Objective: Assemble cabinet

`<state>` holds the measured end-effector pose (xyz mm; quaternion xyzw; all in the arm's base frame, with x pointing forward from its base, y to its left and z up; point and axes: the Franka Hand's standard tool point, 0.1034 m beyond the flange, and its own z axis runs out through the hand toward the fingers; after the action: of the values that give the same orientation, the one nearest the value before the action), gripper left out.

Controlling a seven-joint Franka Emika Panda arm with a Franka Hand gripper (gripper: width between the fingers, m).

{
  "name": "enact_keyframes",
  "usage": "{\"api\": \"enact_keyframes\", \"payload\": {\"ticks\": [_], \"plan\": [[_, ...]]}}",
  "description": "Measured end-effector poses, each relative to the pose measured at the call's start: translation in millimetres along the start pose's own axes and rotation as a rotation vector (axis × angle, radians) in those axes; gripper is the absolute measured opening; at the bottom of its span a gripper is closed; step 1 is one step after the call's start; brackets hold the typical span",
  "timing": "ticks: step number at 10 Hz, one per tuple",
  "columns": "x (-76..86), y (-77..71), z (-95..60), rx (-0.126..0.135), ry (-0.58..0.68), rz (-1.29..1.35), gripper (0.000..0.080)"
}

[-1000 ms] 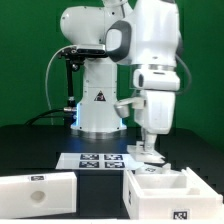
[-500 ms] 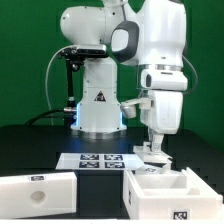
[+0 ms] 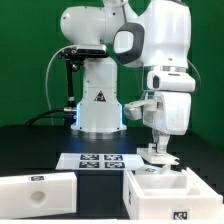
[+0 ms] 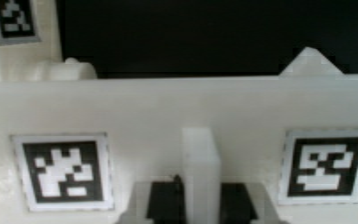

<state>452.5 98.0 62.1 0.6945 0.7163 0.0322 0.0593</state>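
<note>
White matte plastic forms the cabinet box, which is seen open-topped at the near edge of the dark tabletop, toward the exterior view's right. Inner compartments are visible within it, and a small black-and-white tag is carried on its front wall. In the wrist view a white panel held in the pincer fills most of the picture, with two square tags set to either side of a narrow upright rib.

The pincer is held just above the box's far wall and is closed. Its dark fingers are seen on either side of the rib; the rib is clamped between them.

A white slab panel with a round hole lies well apart from the box, toward the exterior view's left. Behind both, the marker board lies flat in front of the robot's base, and the glossy white arm is bent down over the box.
</note>
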Motion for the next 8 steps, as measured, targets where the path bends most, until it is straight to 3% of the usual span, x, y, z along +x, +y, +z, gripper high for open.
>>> {"api": "enact_keyframes", "payload": {"ticks": [4,8], "plan": [[4.8,-3.9,3.4,0.036,-0.023,0.059,0.0065],[8.2,-5.2,4.1,0.037,-0.022,0.054,0.0065]]}}
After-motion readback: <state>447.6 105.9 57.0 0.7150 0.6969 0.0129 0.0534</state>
